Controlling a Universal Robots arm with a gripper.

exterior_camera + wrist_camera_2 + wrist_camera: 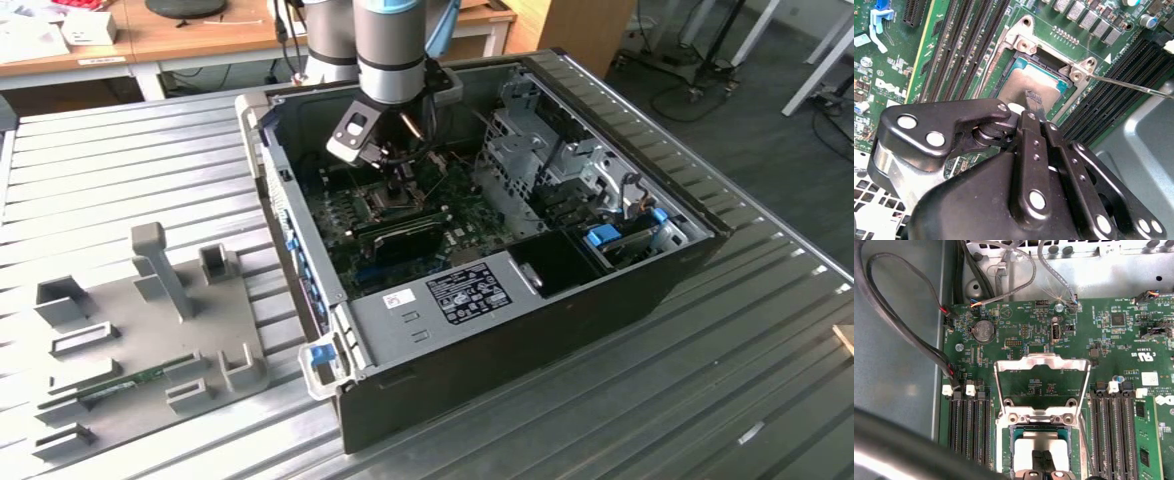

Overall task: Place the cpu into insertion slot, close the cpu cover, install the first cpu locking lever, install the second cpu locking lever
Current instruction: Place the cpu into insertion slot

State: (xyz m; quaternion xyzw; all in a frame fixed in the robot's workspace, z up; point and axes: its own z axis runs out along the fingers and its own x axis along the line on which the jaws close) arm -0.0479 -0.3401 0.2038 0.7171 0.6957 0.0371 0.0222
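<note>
The cpu [1016,85] [1026,440], a dull silver square, lies flat in the black-rimmed insertion slot [1046,64] [1014,432] on the green board. The cpu cover [1041,360], a silvery frame with a square window, is swung open away from the slot on its hinge. My gripper [1033,97] [1043,462] is shut with nothing between its fingers, and the tips are at the middle of the cpu's top. In the exterior view the gripper [398,170] reaches down into the open computer case. A thin metal locking lever [1134,86] [1083,440] stands loose beside the slot.
Long black memory slots [966,425] [1111,425] flank the slot on both sides. Black cables [914,340] run along the case wall. A metal drive cage [534,150] rises inside the case. A grey fixture plate [147,340] lies on the table at the exterior view's left.
</note>
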